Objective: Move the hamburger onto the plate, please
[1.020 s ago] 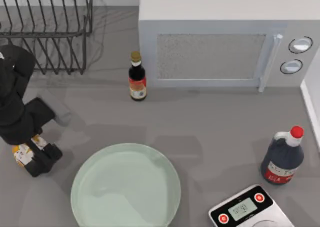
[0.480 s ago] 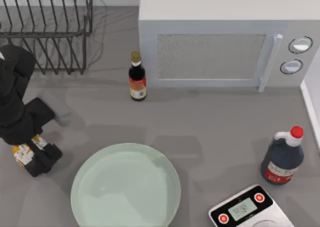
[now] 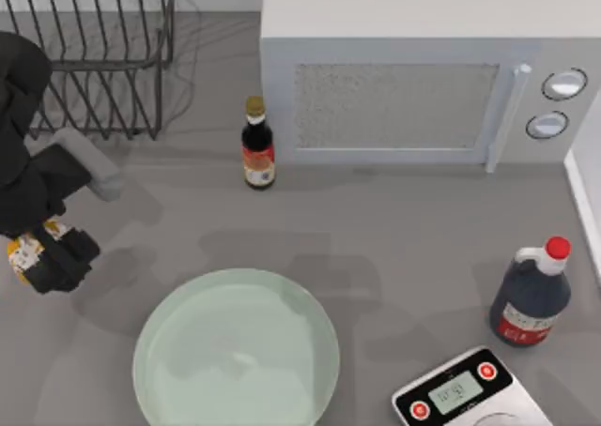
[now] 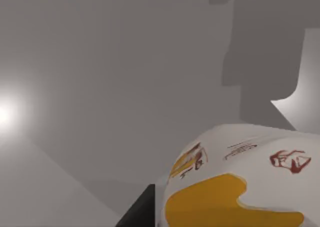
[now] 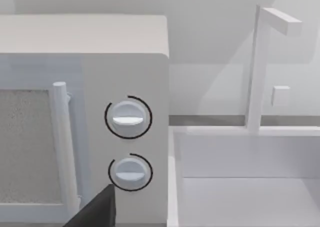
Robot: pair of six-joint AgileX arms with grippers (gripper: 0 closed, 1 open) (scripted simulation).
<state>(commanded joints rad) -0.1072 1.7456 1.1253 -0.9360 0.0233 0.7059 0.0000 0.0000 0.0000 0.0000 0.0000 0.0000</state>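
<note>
A: Where is the hamburger (image 3: 23, 254)?
B: Clamped in the left tool (image 3: 42, 257), lifted above the counter's (image 3: 404, 238) left edge.
A: And the plate (image 3: 236, 351)?
B: Rightward and nearer the camera; carry it that way. The right arm idles by the microwave (image 5: 75, 112).

No print on the hamburger (image 4: 240, 187) wrapper reads legibly.

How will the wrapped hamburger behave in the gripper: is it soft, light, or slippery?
The hamburger shows a rounded, creased paper wrapper, so it probably yields under pressure rather than staying stiff. It looks small beside the plate, so likely light. The left gripper is shut on it at the table's left; smooth paper might slip, so a firm hold seems wise.
</note>
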